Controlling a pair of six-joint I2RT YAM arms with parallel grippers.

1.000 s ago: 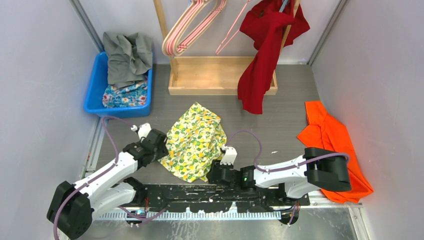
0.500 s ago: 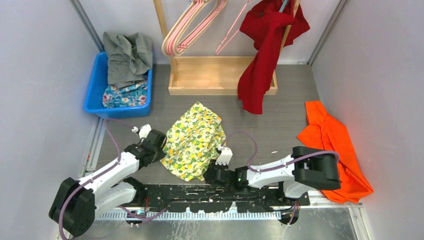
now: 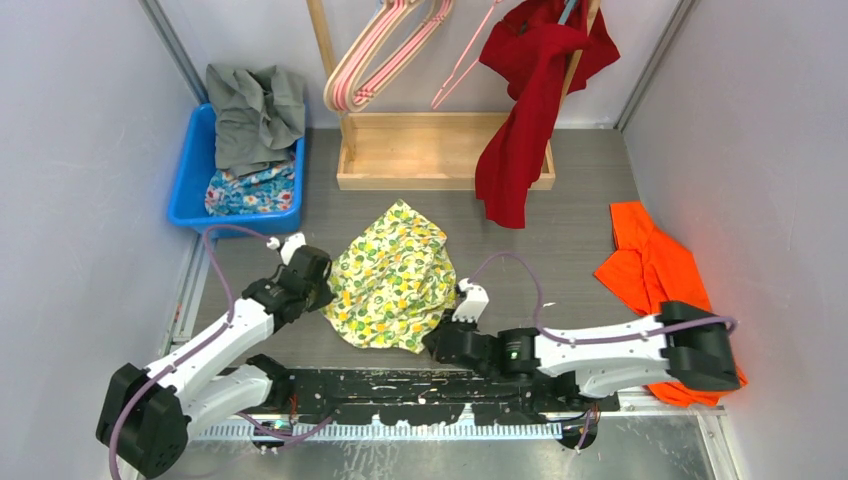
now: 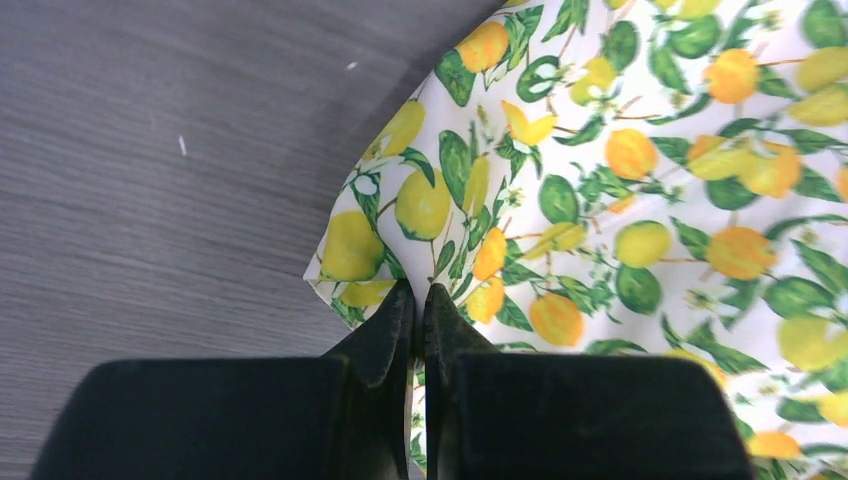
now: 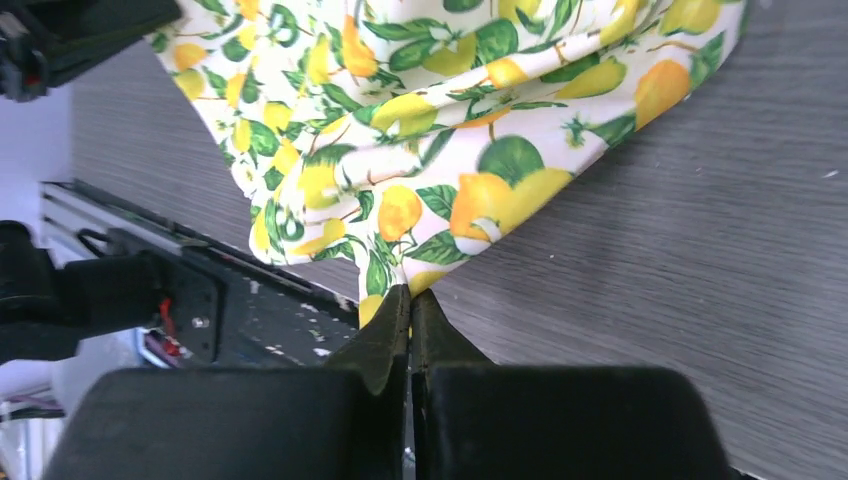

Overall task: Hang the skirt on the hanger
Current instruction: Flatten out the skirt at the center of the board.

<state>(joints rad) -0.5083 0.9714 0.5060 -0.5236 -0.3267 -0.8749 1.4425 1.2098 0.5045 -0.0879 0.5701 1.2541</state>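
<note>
On the table [image 3: 560, 230], near the arms, the skirt [image 3: 392, 275] has just been pinched at opposite edges by the left gripper [image 4: 420, 295] and right gripper [image 5: 409, 295], both clamped shut; lifting toward the far hangers [image 3: 375, 55] is enabled.

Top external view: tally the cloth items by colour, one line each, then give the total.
Yellow lemon-print skirt: 1
Red garment hanging on the wooden rack: 1
Orange garment, right side: 1
Grey garment in the blue plastic bin: 1
Blue floral cloth under it: 1
Total: 5
</note>
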